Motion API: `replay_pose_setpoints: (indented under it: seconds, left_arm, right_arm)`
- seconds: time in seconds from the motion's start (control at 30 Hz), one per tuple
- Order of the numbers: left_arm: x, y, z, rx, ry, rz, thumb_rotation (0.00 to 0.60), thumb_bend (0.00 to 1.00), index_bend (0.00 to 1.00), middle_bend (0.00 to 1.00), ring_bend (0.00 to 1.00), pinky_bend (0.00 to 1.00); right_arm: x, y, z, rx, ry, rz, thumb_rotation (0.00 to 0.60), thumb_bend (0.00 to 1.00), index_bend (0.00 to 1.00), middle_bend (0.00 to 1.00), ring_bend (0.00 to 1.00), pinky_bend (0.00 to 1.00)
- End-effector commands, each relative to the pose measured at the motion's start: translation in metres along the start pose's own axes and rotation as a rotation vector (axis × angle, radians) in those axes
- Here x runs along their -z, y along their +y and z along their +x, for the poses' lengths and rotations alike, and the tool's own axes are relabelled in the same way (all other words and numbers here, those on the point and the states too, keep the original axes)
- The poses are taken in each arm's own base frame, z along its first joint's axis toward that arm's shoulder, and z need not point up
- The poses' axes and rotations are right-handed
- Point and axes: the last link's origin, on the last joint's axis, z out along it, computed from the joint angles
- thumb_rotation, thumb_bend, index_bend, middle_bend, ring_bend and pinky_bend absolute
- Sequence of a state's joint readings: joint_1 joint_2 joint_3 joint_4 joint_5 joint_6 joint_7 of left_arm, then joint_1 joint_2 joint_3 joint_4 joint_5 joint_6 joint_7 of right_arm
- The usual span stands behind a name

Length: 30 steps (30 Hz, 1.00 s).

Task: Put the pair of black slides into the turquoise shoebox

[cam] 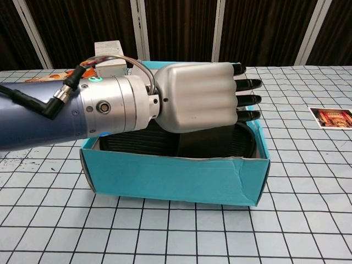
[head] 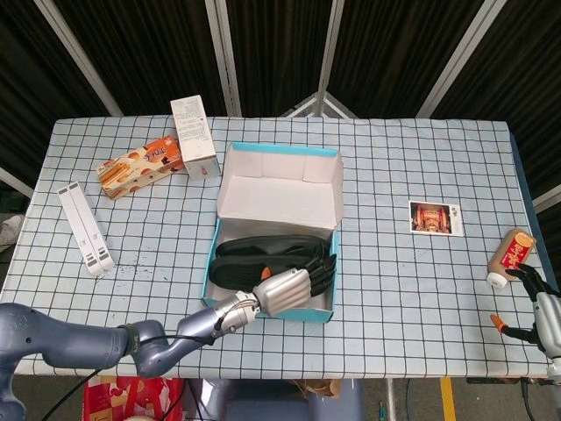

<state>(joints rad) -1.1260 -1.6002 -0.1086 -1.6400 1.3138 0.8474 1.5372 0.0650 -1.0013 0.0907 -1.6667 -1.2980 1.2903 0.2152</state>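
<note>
The turquoise shoebox (head: 270,309) sits near the front middle of the checked table (head: 412,289), its lid (head: 282,189) standing open at the back. Both black slides (head: 263,261) lie inside it, side by side, filling most of the box floor. The left hand (head: 289,288) reaches in over the front wall of the box, turned on its edge, with its dark fingers (cam: 246,91) stretched out flat and close together above the slides; whether they press on the slides or only hover just over them cannot be told (the chest view shows the hand's silver back hiding the contact). It grips nothing.

The right hand (head: 545,309) shows only at the far right edge of the table, its fingers apart and empty, beside a small brown bottle (head: 511,256) lying on its side. A picture card (head: 436,217) lies between the box and that bottle. At the back left stand a white carton (head: 194,136) and an orange snack packet (head: 139,165), touching or nearly so, and a white folded stand (head: 85,227) lies near the left edge.
</note>
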Motion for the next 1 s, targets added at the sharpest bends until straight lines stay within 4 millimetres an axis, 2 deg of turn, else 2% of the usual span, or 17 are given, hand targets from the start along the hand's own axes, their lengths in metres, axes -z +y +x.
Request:
replay_pose_setpoints:
  seconds: [0.03,0.37,0.57,0.8,1.0]
  left_arm:
    - [0.001,0.002,-0.001,0.016,-0.032,0.013,0.6,0.08,0.0,0.05,0.0,0.16]
    - [-0.005,0.017,0.006,0.012,-0.04,-0.062,0.6,0.08,0.0,0.05,0.0,0.15]
    - [0.001,0.022,0.007,0.019,-0.082,-0.122,0.6,0.08,0.0,0.04,0.0,0.13]
    - [0.011,0.015,0.015,-0.003,-0.1,-0.115,0.6,0.07,0.0,0.03,0.0,0.12]
    - [0.02,0.008,0.014,-0.024,-0.117,-0.106,0.6,0.08,0.0,0.03,0.0,0.12]
  right_arm:
    - [0.0,0.0,0.0,-0.001,0.001,-0.001,0.6,0.23,0.23,0.14,0.23,0.27]
    - [0.0,0.002,0.001,-0.005,0.005,-0.003,0.6,0.23,0.23,0.14,0.23,0.27]
    - [0.0,0.003,0.003,-0.009,0.01,-0.004,0.6,0.23,0.24,0.15,0.23,0.27]
    - [0.0,0.002,0.001,-0.004,0.003,-0.002,0.6,0.23,0.23,0.15,0.23,0.27]
    - [-0.001,0.002,0.001,-0.003,0.002,-0.005,0.6,0.23,0.23,0.15,0.23,0.27]
